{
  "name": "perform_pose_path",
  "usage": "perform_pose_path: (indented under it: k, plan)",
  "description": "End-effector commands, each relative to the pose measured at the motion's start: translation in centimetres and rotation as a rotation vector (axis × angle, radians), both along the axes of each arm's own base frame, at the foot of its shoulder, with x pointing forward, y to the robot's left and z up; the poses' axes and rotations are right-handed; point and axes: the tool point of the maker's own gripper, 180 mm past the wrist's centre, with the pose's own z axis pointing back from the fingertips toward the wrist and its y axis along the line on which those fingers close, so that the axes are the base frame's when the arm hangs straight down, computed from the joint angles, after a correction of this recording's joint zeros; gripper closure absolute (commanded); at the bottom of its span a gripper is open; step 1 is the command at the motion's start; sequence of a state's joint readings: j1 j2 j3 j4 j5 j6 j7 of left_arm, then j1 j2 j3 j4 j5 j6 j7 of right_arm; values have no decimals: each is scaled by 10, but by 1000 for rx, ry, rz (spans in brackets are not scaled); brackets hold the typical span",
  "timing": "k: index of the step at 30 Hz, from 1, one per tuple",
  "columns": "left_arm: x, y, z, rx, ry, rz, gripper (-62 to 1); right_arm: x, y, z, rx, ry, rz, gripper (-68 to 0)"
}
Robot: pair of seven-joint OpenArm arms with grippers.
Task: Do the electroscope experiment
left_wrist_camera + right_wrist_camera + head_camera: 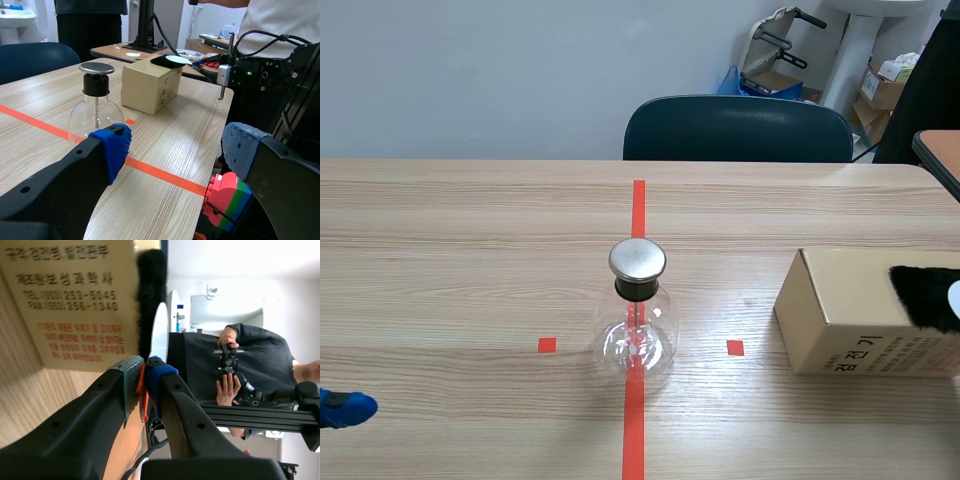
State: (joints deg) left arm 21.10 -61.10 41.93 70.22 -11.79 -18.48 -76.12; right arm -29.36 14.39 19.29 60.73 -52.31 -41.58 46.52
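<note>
Scene view: L gripper [345,408] is just a blue tip poking in, rest cut off. Box [850,290] runs off the side, and the black fur [925,297] on it is cut too. Chair [738,128] mostly hidden behind worktop [470,260]. Inside the flask [636,340], the bits are too small to tell.

R wrist view: thin orange-red strip [143,390] nipped in the jaws of R gripper [145,371], mostly hidden, can't tell what it is. White disc [160,332] edge-on, partly in front of fur.

L wrist view: coloured block [227,200] half behind a finger; person [280,20] cut off at chest.
</note>
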Motion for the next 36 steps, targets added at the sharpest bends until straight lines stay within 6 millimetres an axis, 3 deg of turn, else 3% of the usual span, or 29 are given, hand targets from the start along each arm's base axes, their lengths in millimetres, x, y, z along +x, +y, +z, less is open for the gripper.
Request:
perform_pose_path:
  k: [1,10,17,20,24,26,32,34,36]
  plan:
    - [1,-1,4,-23,-9,5,-412,6,-2,13,-46,-66,0,-20]
    - [1,-1,4,-21,-8,5,-412,4,4,5,-59,-40,1,-20]
    - [1,0,5,-24,-11,5,-412,-3,32,-9,-58,33,158,-20]
    - [1,0,5,-27,-12,5,-412,-1,22,-10,-60,38,100,-20]
    - [1,0,5,-27,-12,5,-412,4,-12,-8,-84,29,-94,-20]
    - [1,0,5,-27,-12,5,-412,4,-16,-8,-87,29,-115,-20]
    - [2,0,6,-28,-12,5,-412,-5,38,-11,-49,43,188,-20]
    - [2,0,6,-27,-12,5,-412,-5,38,-12,-47,43,183,-20]
    - [2,0,5,-26,-12,5,-412,-1,22,-11,-54,39,82,-20]
